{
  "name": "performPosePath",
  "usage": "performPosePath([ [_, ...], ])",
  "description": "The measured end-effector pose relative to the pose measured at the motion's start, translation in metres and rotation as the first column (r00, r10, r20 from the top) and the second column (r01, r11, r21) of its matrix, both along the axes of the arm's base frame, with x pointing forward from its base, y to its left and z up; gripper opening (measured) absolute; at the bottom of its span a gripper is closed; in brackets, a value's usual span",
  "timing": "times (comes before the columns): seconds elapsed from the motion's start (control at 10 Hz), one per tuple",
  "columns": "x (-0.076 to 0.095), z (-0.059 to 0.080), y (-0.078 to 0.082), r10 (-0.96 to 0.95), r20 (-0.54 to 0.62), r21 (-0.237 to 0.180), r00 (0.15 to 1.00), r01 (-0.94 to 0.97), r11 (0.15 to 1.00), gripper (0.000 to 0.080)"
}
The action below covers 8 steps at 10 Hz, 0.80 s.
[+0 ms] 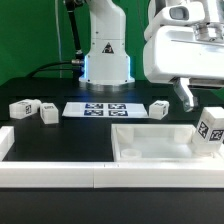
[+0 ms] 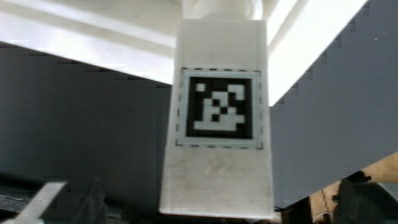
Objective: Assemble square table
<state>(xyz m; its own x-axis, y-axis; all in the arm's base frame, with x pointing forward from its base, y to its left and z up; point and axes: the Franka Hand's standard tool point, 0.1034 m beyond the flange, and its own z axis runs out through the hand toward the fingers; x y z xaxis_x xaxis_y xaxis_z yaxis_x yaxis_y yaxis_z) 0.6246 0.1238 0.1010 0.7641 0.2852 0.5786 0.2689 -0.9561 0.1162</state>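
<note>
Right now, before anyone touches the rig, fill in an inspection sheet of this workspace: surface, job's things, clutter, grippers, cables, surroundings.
Surface: black table; white border rails along the front and the exterior view's left; marker board lying flat.
Job's things: square tabletop lying rim up; first leg, second leg and third leg loose on the table; fourth leg at the tabletop's exterior-view right side.
Clutter: nothing seen.
Grippers: gripper open, one finger on each side of the fourth leg, neither touching it in the wrist view.
Cables: dark cable leading to the arm's base.
Surroundings: green backdrop.
</note>
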Motion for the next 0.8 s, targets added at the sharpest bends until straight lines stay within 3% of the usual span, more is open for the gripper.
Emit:
performPosePath([
  [0.3, 0.025, 0.014, 0.002, -0.003, -0.057, 0.008, 0.998, 0.003, 1.000, 0.0649],
  [0.4, 0.026, 0.012, 0.000, -0.006, -0.061, 0.008, 0.998, 0.007, 1.000, 0.0649],
  [0.5, 0.021, 0.002, 0.005, -0.008, -0.159, 0.011, 0.987, 0.010, 1.000, 0.0649],
  [0.8, 0.012, -0.007, 0.004, -0.028, -0.341, 0.012, 0.940, 0.035, 0.999, 0.0649],
])
